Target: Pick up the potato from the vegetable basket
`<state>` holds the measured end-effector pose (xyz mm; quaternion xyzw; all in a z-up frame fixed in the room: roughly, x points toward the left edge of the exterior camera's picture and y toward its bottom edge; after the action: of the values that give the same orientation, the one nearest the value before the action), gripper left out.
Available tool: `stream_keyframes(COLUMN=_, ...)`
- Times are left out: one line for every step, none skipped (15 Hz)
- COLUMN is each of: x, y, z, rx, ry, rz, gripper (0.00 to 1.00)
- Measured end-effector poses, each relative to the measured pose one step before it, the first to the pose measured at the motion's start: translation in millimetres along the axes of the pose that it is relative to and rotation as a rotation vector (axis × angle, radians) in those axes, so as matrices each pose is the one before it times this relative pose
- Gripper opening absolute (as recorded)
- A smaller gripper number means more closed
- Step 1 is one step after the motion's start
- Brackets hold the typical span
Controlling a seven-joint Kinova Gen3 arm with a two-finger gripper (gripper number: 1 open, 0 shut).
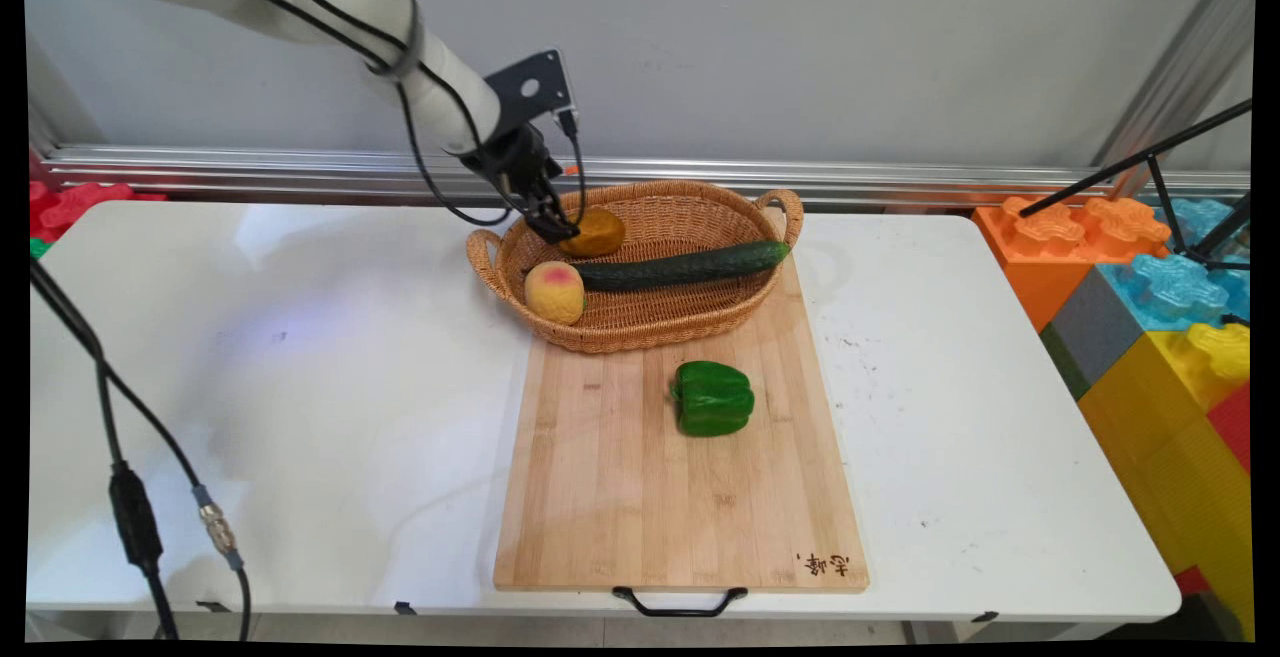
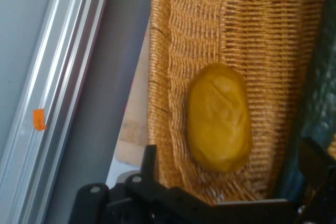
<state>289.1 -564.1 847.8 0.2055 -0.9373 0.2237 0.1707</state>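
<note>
White counter (image 1: 300,387) carries a long wooden cutting board (image 1: 640,497), black handle on its near edge. Oval wicker basket (image 1: 700,322) sits on the board's far end, its left part overhanging the counter. Inside the basket: a dark green cucumber (image 1: 680,265) lying across from centre to the right rim, a peach (image 1: 555,291) at the near-left touching the cucumber's left end, and a yellow-brown potato-like lump (image 1: 596,233) at the far-left. Green bell pepper (image 1: 712,398) on the board, near side of the basket, well apart from it. Pincer (image 1: 556,225) reaches down into the basket's far-left corner, just beside the lump; in the hand view the lump (image 2: 219,124) lies between the spread fingers (image 2: 149,162), not gripped. Coloured toy blocks (image 1: 1160,277) stand right of the counter
</note>
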Motion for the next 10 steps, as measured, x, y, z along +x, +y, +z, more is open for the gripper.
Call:
stream_keyframes(x=1.2, y=0.78, z=7.5, rx=0.00353, ry=-0.00023, rz=-0.00816, gripper=1.0)
stream_keyframes(x=0.76, y=0.78, z=4.82, rx=0.00125, ry=-0.00072, rz=-0.00478, gripper=1.0)
stream_keyframes(x=0.94, y=1.14, z=6.76, rx=0.00213, ry=-0.00079, rz=-0.00799, gripper=1.0)
stream_keyframes(x=0.51, y=0.89, z=4.26, rx=0.00068, ry=-0.00062, rz=-0.0053, gripper=1.0)
stream_keyframes(x=0.89, y=1.78, z=7.76, rx=0.00092, ry=-0.00062, rz=-0.00926, gripper=1.0)
stream_keyframes(x=0.72, y=1.37, z=4.46, rx=-0.0004, ry=0.00016, rz=-0.00487, gripper=1.0)
stream_keyframes(x=1.2, y=1.81, z=5.76, rx=-0.00045, ry=0.0007, rz=-0.0054, gripper=1.0)
stream_keyframes(x=0.67, y=1.42, z=4.27, rx=0.00017, ry=0.00007, rz=-0.00406, gripper=1.0)
stream_keyframes(x=0.71, y=1.59, z=4.47, rx=0.00022, ry=-0.00001, rz=-0.0034, gripper=1.0)
stream_keyframes(x=0.19, y=1.24, z=3.77, rx=0.00107, ry=-0.00044, rz=-0.00377, gripper=1.0)
